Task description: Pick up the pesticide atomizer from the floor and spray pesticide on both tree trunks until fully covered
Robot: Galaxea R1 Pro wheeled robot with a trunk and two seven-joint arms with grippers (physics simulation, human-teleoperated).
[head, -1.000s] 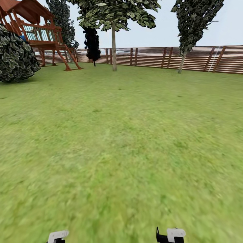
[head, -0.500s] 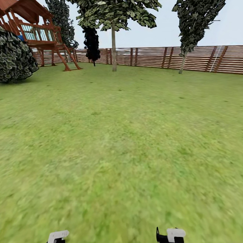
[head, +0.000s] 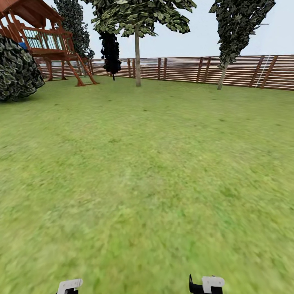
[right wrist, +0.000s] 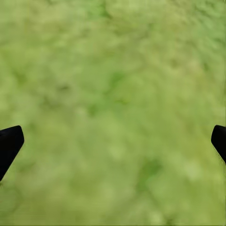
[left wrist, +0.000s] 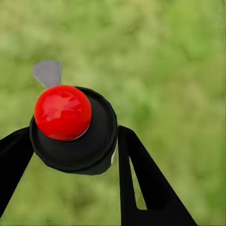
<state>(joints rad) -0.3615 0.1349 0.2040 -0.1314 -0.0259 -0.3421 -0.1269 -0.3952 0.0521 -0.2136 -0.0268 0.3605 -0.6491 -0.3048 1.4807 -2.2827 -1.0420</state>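
Observation:
In the left wrist view the pesticide atomizer (left wrist: 73, 125), a black body with a red round cap and a small grey nozzle, sits between two black fingers (left wrist: 141, 183), with my left gripper (left wrist: 70, 141) shut on it above blurred grass. My right gripper (right wrist: 113, 141) is open over bare lawn, nothing between its fingertips (right wrist: 9, 143). Far ahead by the fence, a tree (head: 137, 57) with a pale bare trunk and a green leafy crown stands in the head view. White parts of both wrists (head: 69, 285) (head: 212, 282) show at the head view's lower edge.
A wide green lawn (head: 147, 171) stretches ahead to a brown slatted fence (head: 196, 69). A wooden play tower (head: 45, 41) and a round dark bush (head: 18, 67) stand at the far left. Dark cone-shaped trees (head: 110, 51) (head: 234, 28) rise near the fence.
The whole head view has shifted slightly, the bush sliding left and the far trees right, so the camera has moved. Both wrists sit the same in the picture.

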